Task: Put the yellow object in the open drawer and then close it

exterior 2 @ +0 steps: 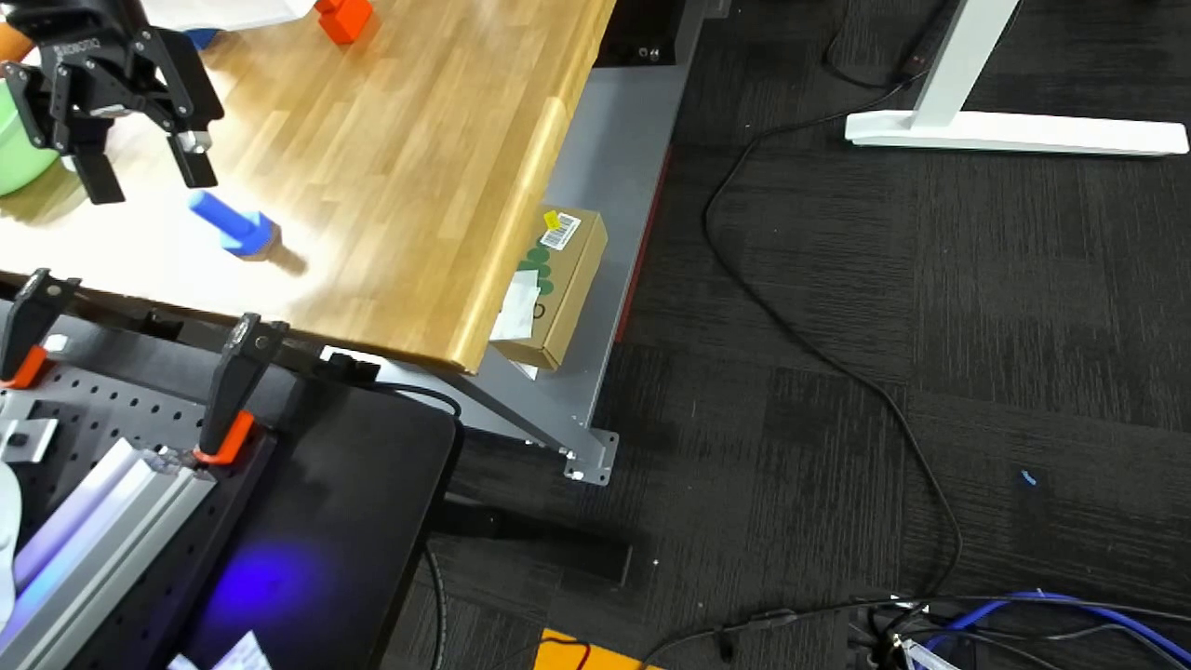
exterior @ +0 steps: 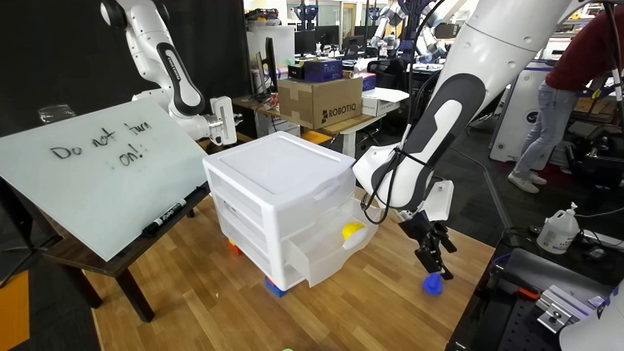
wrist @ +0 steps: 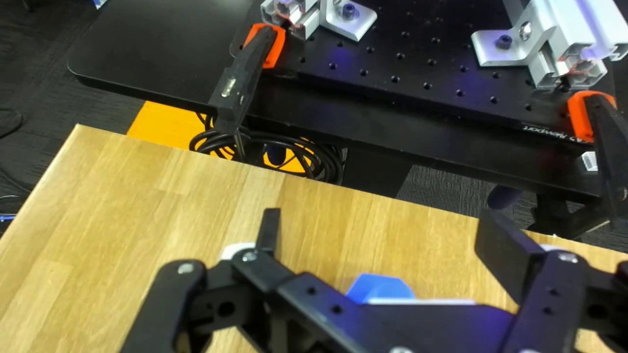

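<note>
While a wooden tabletop [exterior: 209,317] is shown in all three views, a white Franka Panda arm [exterior: 456,97] with dark panels is seen angled down over it in an exterior view. A second robot arm [exterior: 168,73] is partly hidden behind a tilted whiteboard [exterior: 107,180], on which "Do not turn on!" is handwritten. Next to the whiteboard, a white three-drawer plastic unit [exterior: 272,229] is stood on the tabletop, its two upper drawers pushed in. A cardboard box [exterior: 317,102] printed ROBOTIQ is placed farther back. The unit's lowest drawer [exterior: 325,263] is pulled well out over the tabletop. Apart from it, the Robotiq gripper [exterior 2: 153,189] is pointed downward, and in the wrist view its fingers [wrist: 269,230] are spread wide. A black marker [exterior: 165,216] is laid along the whiteboard's lower edge. The rounded yellow object [exterior: 351,229] is contained in the lowest drawer, close to its front, where its lower part is covered by the drawer handle. A blue peg [exterior 2: 244,233] with a broader base is stood on the tabletop near the gripper's fingertips; whether it is touched cannot be told. Beneath the unit's lower edge, a blue block [exterior: 275,288] and an orange-red block [exterior: 235,248] are partly shown.
</note>
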You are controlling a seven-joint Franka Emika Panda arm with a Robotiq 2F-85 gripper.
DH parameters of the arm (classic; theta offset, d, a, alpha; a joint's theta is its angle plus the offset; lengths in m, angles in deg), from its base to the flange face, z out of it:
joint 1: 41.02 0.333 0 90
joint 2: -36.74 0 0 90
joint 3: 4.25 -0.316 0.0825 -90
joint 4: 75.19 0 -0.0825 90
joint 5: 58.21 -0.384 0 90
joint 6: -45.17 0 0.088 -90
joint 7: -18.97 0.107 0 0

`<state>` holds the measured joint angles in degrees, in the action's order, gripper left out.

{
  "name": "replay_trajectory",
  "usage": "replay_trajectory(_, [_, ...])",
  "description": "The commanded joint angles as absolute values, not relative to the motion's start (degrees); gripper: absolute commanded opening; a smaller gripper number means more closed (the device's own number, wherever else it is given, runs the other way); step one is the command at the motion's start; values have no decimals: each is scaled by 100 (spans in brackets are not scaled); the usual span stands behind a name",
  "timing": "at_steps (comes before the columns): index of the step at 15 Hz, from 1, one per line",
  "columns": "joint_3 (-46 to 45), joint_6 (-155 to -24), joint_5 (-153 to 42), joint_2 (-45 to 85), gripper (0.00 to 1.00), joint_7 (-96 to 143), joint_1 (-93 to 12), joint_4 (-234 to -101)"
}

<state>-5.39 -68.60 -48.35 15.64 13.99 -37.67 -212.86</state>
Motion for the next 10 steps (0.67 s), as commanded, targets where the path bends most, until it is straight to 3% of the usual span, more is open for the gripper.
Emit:
replay_trajectory(1, [-578, -6845, -4824, 1556, 100, 1411, -3806, -21270])
replay_trajectory(10, [-662, -7222, -4848, 1858, 100, 1590, -3726, -21637])
